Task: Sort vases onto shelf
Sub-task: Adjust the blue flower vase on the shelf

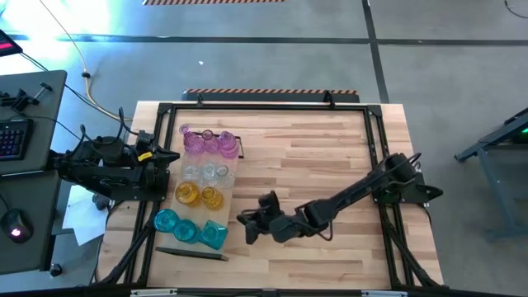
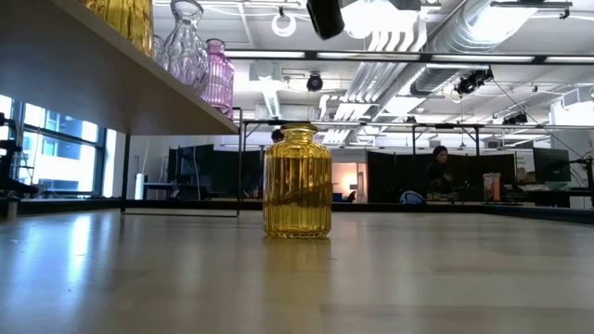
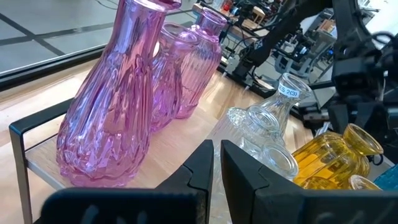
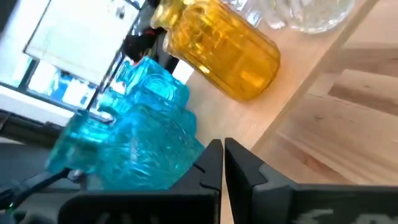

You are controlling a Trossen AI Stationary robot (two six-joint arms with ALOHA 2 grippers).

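The shelf point(image 1: 232, 186) lies at the table's left with the vases on it in rows: pink point(image 1: 198, 141) farthest, then clear point(image 1: 206, 172), yellow point(image 1: 199, 195) and teal point(image 1: 190, 228) nearest. My right gripper point(image 1: 245, 224) hovers just right of the teal vases point(image 4: 134, 140), shut and empty point(image 4: 222, 163). My left gripper point(image 3: 216, 163) waits at the shelf's left edge, shut with nothing between its fingers, facing the pink vases point(image 3: 118, 106). In the low view a ribbed yellow jar point(image 2: 297, 183) stands upright on its base on the tabletop.
A dark frame point(image 1: 272, 108) runs round the tabletop. A thin dark bar point(image 1: 191, 253) lies near the front edge, below the teal vases. The wood to the right of the shelf point(image 1: 313, 157) is bare but for the yellow jar. Desks with a keyboard point(image 1: 12, 136) stand off the table's left.
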